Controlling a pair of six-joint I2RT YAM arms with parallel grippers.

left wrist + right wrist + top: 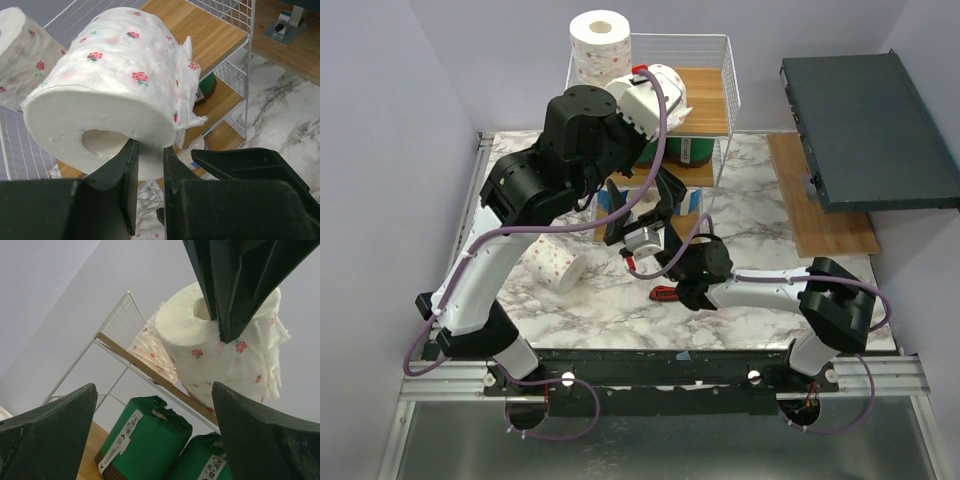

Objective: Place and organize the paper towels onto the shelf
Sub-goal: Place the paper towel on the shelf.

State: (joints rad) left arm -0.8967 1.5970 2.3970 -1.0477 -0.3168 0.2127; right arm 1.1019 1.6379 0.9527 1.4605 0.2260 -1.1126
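Three white rolls [598,40] [674,92] [555,265], two green rolls [145,440] [212,462], one shelf [708,100].

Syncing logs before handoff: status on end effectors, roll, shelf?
Left end effector shut on floral paper towel roll, at shelf top tier. Right end effector open, empty. Second floral roll standing close beside on top tier; green-wrapped rolls below.

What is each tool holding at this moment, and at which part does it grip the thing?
The left tool pinches the floral paper towel roll by its wall beside the hollow core. The right tool is open and holds nothing.
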